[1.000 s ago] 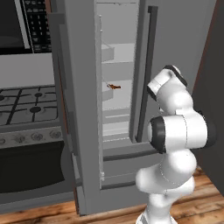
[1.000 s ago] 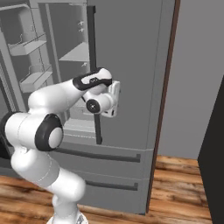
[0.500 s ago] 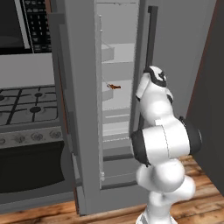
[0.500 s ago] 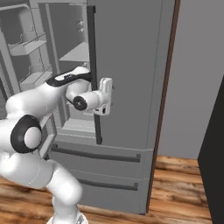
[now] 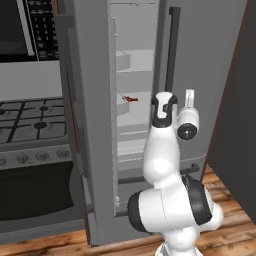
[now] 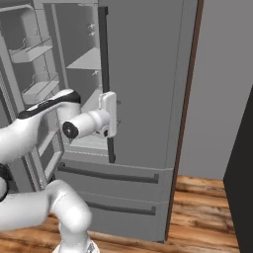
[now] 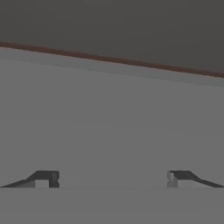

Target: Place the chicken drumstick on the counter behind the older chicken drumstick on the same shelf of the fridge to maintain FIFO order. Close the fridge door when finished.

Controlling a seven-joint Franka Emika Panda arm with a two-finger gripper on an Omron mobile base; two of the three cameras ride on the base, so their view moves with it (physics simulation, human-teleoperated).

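Note:
The chicken drumstick (image 5: 131,98), slim and dark reddish-brown, lies on a pale shelf (image 5: 142,106) inside the open fridge (image 5: 200,60). The older chicken drumstick is hidden and the counter is out of view. My gripper (image 5: 189,96) (image 6: 112,114) (image 7: 113,178) hangs outside the compartment, in front of the closed right door and beside its dark bar handle (image 6: 105,84). It is open, with both fingertips (image 7: 48,178) wide apart and nothing between them. In the hand view they face plain grey door steel.
The fridge's left door (image 6: 29,69) stands swung open with its bins showing, seen edge-on (image 5: 95,130) from the left. A gas stove (image 5: 30,117) sits left of the fridge. Two drawers (image 6: 118,175) lie below the doors. A dark wall panel (image 5: 240,100) closes off the right.
The arm has swung and folded in front of the fridge, with the hand still before the right door but a little nearer its handle. The jaws opened wider. The drumstick has not moved.

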